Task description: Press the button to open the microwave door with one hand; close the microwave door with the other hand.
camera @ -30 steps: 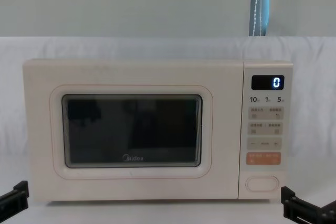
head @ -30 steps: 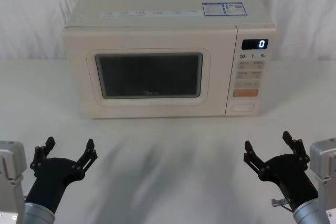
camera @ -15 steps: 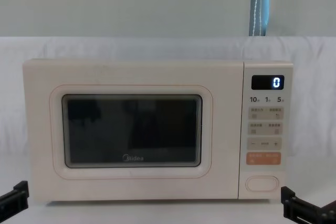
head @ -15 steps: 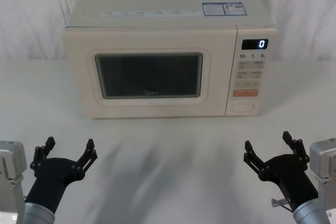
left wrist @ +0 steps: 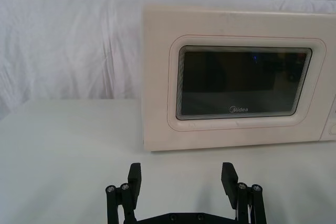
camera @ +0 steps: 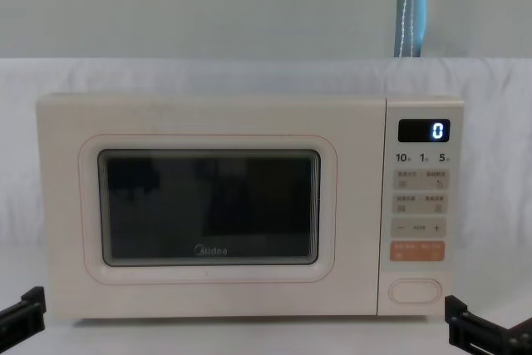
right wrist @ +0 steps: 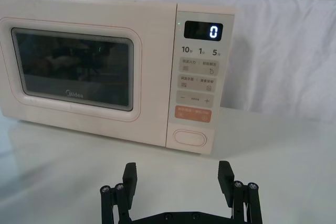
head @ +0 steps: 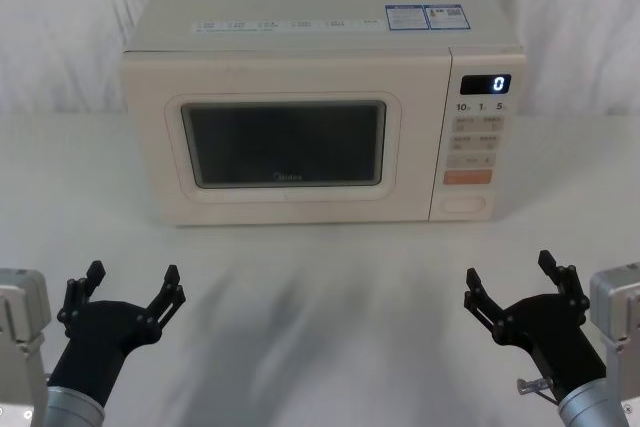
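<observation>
Nothing is moving since the earlier frames: the left gripper and right gripper are hovering spread wide, empty, well short of the one microwave door (shut). One button is sitting lowest on the panel; a misaimed press risks hitting the orange key.

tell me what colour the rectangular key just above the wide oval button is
Orange, the rectangular key directly above the cream button; clearest in the right wrist view.

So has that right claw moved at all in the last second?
No. The right gripper sits in the same spot below the microwave's button.
</observation>
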